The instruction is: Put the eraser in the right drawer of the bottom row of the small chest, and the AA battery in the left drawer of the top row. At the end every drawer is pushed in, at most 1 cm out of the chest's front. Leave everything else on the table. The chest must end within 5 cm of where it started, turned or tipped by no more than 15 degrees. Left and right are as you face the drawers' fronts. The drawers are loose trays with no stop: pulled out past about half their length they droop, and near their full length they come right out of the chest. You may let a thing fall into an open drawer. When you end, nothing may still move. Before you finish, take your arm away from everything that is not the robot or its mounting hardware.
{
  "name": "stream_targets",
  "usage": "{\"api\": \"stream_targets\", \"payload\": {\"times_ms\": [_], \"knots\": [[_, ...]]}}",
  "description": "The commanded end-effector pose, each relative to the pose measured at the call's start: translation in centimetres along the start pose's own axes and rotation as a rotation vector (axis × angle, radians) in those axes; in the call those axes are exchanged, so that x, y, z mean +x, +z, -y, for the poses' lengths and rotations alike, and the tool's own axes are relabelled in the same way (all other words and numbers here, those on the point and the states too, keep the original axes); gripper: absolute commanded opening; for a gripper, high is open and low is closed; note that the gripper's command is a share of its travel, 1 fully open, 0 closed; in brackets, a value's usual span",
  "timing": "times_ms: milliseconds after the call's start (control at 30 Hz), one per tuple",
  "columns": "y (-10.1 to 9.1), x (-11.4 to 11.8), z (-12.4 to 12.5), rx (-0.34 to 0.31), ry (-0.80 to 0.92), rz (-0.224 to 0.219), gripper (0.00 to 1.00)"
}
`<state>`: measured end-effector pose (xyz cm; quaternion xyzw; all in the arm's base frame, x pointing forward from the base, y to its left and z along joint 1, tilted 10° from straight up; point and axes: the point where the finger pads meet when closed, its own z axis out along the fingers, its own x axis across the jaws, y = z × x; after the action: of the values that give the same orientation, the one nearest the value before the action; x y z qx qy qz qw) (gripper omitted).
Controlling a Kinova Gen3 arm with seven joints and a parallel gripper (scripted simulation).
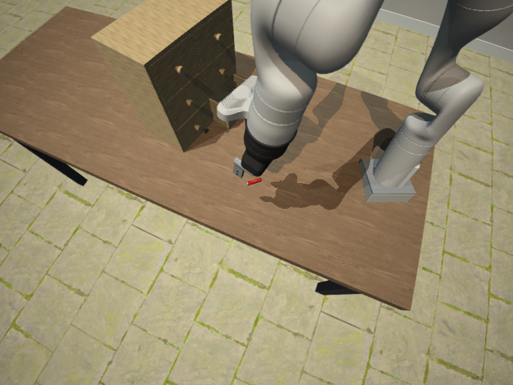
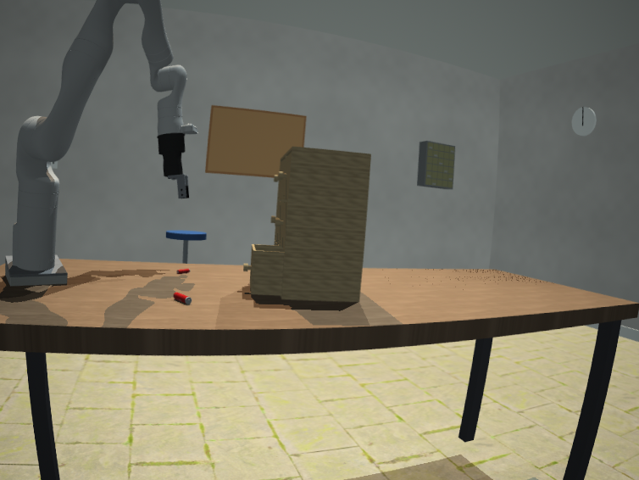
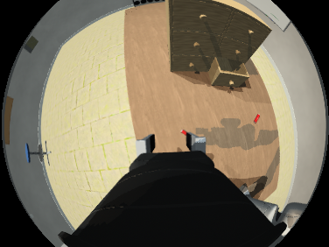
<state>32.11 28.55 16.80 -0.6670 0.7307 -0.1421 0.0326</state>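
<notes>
The wooden chest (image 1: 165,28) (image 2: 325,227) (image 3: 210,37) stands upright, with dark fronts in two columns and three rows. Its bottom right drawer (image 2: 265,273) (image 3: 224,79) is pulled out; the top left drawer (image 1: 167,76) (image 3: 185,18) looks pushed in. A red cylinder (image 1: 254,181) (image 2: 183,270) (image 3: 184,132) lies on the table. Another red cylinder (image 2: 181,298) (image 3: 256,118) lies farther to the right as one faces the fronts. I cannot tell which is the AA battery. No eraser is visible. My gripper (image 1: 245,171) (image 2: 183,186) (image 3: 170,139) is open and empty, high above the table.
The wooden table (image 1: 103,128) (image 2: 438,294) (image 3: 149,66) carries the chest and the arm's base (image 1: 389,192) (image 2: 36,276). The arm hides part of the table in the top view. A blue stool (image 2: 186,235) (image 3: 28,152) stands beyond the table.
</notes>
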Motion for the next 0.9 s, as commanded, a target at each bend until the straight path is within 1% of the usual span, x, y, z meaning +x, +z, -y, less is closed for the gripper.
{"api": "stream_targets", "payload": {"times_ms": [0,500,567,867], "knots": [[-0.1,-0.1,-0.3,0.004,-0.009,0.001,1.00],[0.9,-0.1,0.1,0.124,-0.009,0.001,1.00],[0.9,-0.1,0.1,0.124,-0.009,0.001,1.00],[1.5,-0.1,0.5,0.202,-0.009,0.002,1.00]]}}
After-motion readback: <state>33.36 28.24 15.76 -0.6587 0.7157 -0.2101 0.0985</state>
